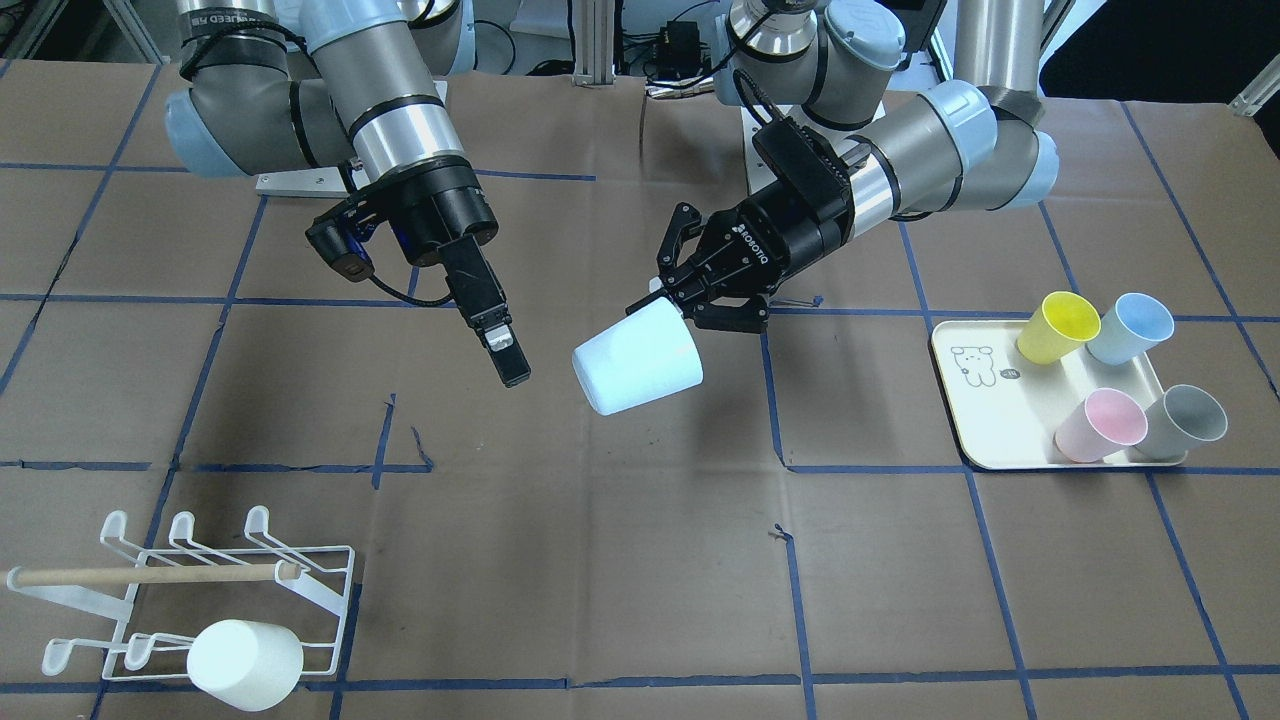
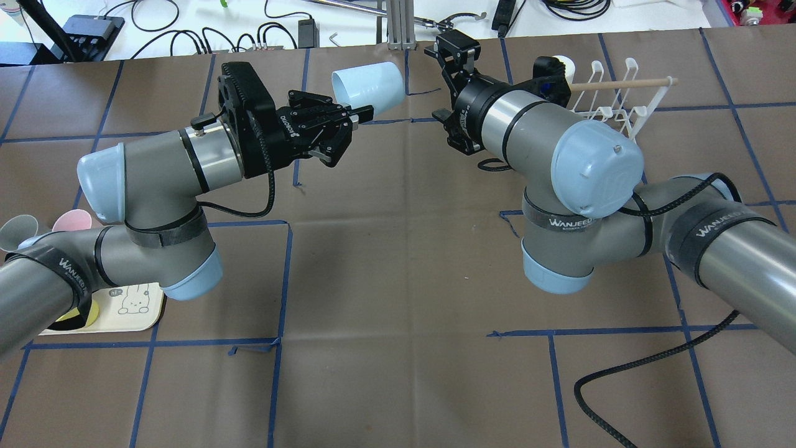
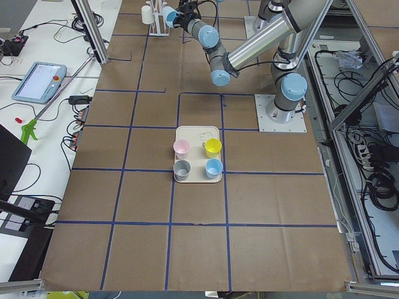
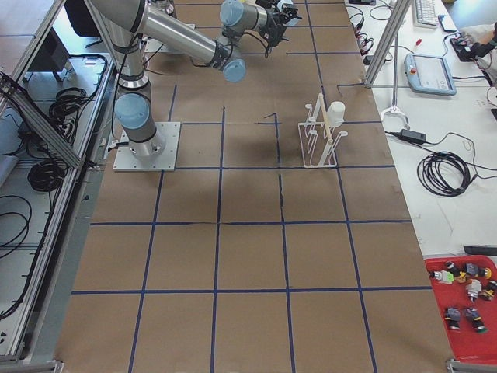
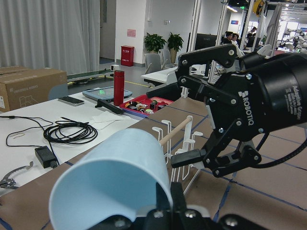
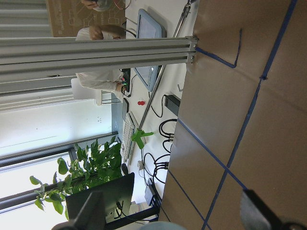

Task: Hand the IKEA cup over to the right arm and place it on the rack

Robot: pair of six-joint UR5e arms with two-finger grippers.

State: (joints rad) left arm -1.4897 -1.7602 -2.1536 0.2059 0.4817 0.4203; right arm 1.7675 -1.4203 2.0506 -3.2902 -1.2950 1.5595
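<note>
My left gripper (image 1: pixel 668 298) is shut on the rim of a pale blue cup (image 1: pixel 637 358). It holds the cup on its side above the table, base pointing at the right arm. The cup also shows in the overhead view (image 2: pixel 368 91) and the left wrist view (image 5: pixel 110 184). My right gripper (image 1: pixel 506 356) is open and empty, a short gap from the cup's base. It faces the cup in the left wrist view (image 5: pixel 186 111). The white wire rack (image 1: pixel 300 565) with its wooden dowel stands at the table's near corner. A white cup (image 1: pixel 245 650) sits on one prong.
A cream tray (image 1: pixel 985 420) with a bear drawing holds yellow (image 1: pixel 1057 328), blue (image 1: pixel 1130 328), pink (image 1: pixel 1100 425) and grey (image 1: pixel 1185 422) cups on the left arm's side. Brown paper with blue tape lines covers the table. Cables lie beyond the far edge (image 2: pixel 186 28).
</note>
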